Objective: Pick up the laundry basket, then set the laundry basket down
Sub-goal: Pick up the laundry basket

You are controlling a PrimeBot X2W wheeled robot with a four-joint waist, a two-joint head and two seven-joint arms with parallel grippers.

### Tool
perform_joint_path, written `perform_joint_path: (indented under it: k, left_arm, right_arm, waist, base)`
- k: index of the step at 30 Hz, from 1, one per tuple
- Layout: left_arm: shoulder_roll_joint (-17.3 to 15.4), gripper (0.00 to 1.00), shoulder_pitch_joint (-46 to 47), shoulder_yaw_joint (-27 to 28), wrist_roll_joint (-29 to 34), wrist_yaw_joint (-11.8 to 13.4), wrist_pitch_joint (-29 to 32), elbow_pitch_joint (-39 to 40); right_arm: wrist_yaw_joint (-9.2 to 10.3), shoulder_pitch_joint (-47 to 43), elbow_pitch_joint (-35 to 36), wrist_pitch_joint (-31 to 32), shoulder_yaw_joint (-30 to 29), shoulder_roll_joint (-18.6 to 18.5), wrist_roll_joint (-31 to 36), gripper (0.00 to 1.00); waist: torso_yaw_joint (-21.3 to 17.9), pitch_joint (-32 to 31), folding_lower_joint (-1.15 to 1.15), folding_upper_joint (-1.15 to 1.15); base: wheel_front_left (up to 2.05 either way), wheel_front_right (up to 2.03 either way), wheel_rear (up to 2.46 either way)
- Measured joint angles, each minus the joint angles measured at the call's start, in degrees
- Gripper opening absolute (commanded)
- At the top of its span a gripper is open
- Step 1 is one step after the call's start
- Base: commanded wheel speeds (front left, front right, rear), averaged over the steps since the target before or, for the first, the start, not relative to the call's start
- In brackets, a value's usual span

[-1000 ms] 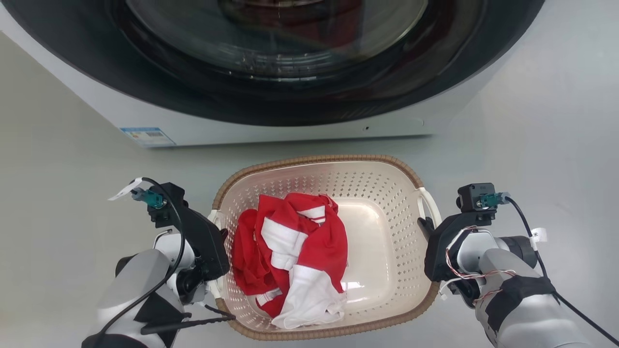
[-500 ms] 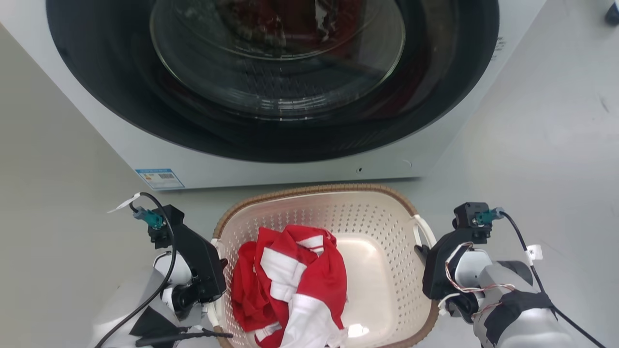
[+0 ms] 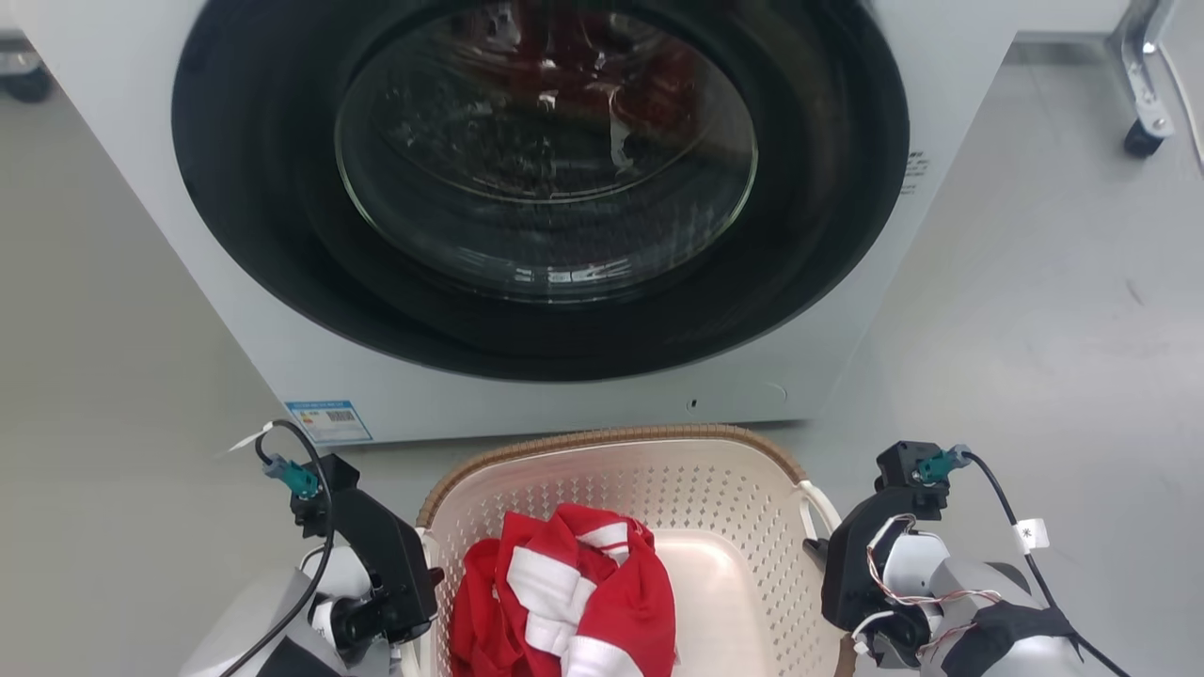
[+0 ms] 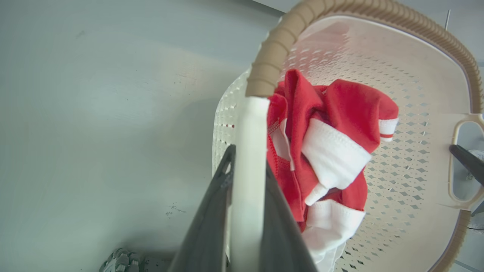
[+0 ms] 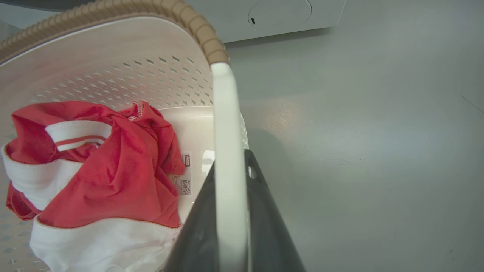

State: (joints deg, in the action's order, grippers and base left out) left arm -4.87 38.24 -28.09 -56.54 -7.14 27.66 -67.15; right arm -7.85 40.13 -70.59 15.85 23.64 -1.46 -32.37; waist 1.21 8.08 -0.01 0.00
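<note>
The laundry basket (image 3: 715, 489), cream and perforated with a brown woven-look rim, is at the bottom centre of the head view and holds a crumpled red and white garment (image 3: 574, 592). My left gripper (image 3: 425, 575) is shut on its left white handle (image 4: 249, 124), and in the left wrist view the dark fingers (image 4: 211, 211) clamp that handle from both sides. My right gripper (image 3: 820, 564) is shut on the right white handle (image 5: 223, 105). The basket (image 5: 113, 49) hangs level between both grippers, seemingly just off the grey floor, with a soft shadow under it.
A white washing machine (image 3: 141, 216) with a large round dark glass door (image 3: 546, 160) stands directly behind the basket, very close to its far rim. A caster wheel (image 3: 1138, 141) of a metal frame is at the far right. Grey floor spreads to both sides.
The head camera has moved: the whole picture shifted down and more of the washer door shows. The basket and both grippers stay together, grips unchanged, now lower in the view.
</note>
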Motion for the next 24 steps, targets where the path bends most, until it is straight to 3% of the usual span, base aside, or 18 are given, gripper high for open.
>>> perform_joint_path:
  k: [24]
  left_arm:
    - [-0.7,0.00,-3.5,-0.9,-1.4,0.0,1.9,-0.4]
  right_arm:
    - [0.02,-4.3,1.7,3.4,2.3,0.1,-5.4,0.00]
  waist:
    - [-0.6,-8.5,0.00,0.00]
  base:
    - [0.00,0.00,0.00]
